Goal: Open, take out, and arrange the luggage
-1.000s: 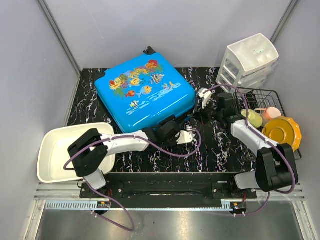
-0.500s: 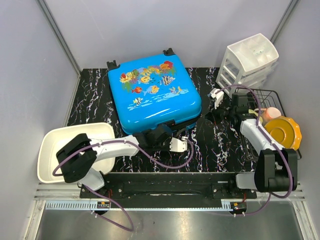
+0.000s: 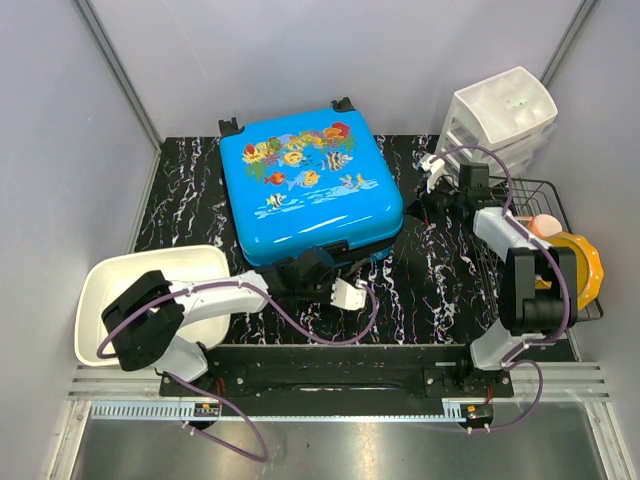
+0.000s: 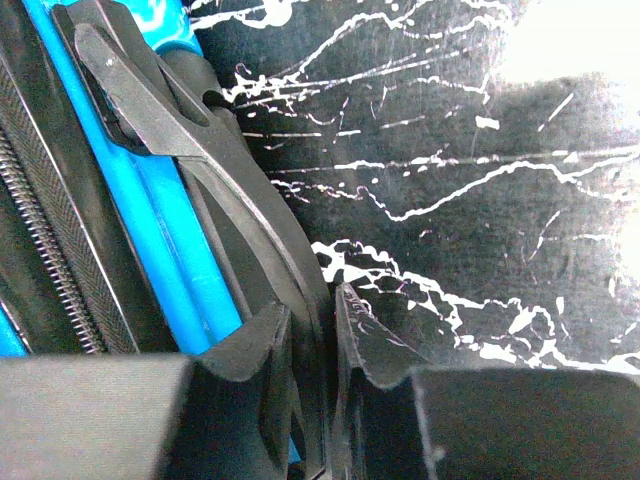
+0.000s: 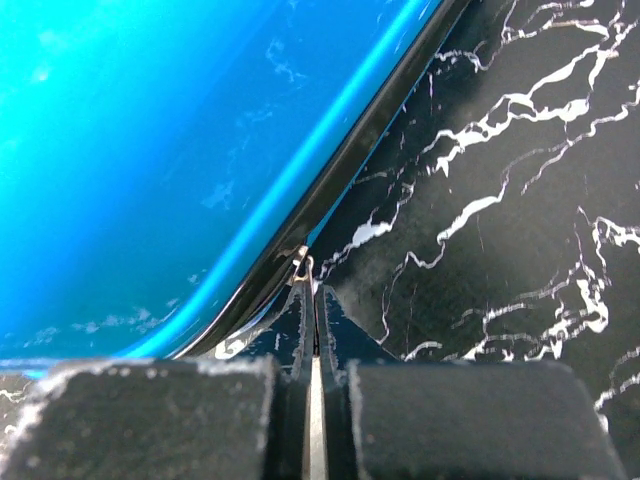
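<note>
The luggage (image 3: 310,185) is swinging square, still lying shut on the table (image 3: 440,290). Left end effector (image 4: 320,320) is gripping the handle (image 4: 250,220) on the luggage's near edge; right end effector (image 5: 315,300) is pinching the zipper pull at its right seam. Opening's barely starting.

The table (image 3: 180,190) is black with white marble veining. Pale grey walls (image 3: 300,50) close it in on three sides, well beyond the left tool (image 3: 322,270) and the right tool (image 3: 415,207), with slanting metal posts (image 3: 118,75) in the far corners. A white drawer unit (image 3: 500,120) stands beyond and right of the right tool, by the wall. Nearer than both tools, a metal rail (image 3: 330,385) edges the table, then a brushed metal surface (image 3: 330,445). The light is soft and even.
</note>
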Robot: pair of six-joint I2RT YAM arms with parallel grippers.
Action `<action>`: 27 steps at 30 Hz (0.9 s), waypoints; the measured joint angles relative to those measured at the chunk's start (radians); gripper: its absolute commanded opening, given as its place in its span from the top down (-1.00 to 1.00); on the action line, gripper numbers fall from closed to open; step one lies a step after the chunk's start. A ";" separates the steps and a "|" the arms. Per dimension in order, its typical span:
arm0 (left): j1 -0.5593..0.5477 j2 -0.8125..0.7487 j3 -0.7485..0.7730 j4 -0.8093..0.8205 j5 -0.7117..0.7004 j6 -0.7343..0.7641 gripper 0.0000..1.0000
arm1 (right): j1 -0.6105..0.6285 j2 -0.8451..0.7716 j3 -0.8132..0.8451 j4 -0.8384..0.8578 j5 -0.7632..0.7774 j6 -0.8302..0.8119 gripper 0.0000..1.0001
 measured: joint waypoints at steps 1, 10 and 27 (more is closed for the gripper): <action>0.005 -0.006 -0.005 -0.002 0.006 0.011 1.00 | 0.000 0.018 0.010 0.015 -0.012 0.012 1.00; 0.062 -0.015 0.013 -0.062 0.034 0.076 0.88 | -0.008 0.190 0.076 0.180 -0.182 0.164 1.00; 0.252 -0.015 0.109 -0.312 0.199 0.138 0.91 | 0.074 0.139 -0.027 0.390 -0.164 0.282 1.00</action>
